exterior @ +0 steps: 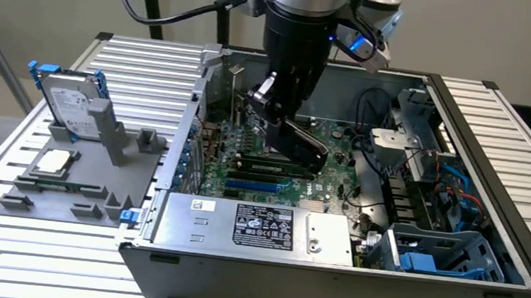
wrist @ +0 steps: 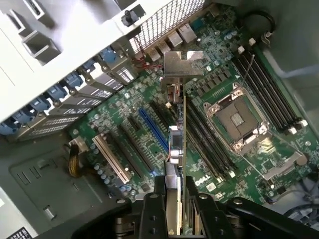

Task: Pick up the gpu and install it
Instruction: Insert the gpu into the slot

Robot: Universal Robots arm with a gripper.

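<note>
The gripper (wrist: 177, 198) is closest in the wrist view. Its two black fingers (wrist: 152, 206) press on the gpu (wrist: 177, 142), one on each side, so it is closed on the card and holds it by one end. The gpu is seen edge-on. Its long side runs straight away from the gripper, and its silver bracket (wrist: 182, 64) is at the far end. The bracket points at the back wall (wrist: 164, 20) of the case, near the row of blue clips (wrist: 75, 79).

Under the card is the green board (wrist: 219, 64). The blue slot (wrist: 152, 130) lies just beside the card, and black slots (wrist: 137, 149) lie next to that. The slots run at a slant to the card in this view, so I think the card is not lined up with them yet. It looks to be above the board, not pushed in.

In the exterior view, the power box (exterior: 259, 225) with its label is in the lower middle, at the near side of the case (exterior: 330, 289). Past it is the board, then the gpu in the middle of the picture, tipped with one end lower. The arm (exterior: 299, 23) stands above it at the top middle. A hard drive (exterior: 70, 105) sits in a grey holder (exterior: 83, 177) on the tabletop (exterior: 11, 243) at the exterior view's left, well apart.
</note>
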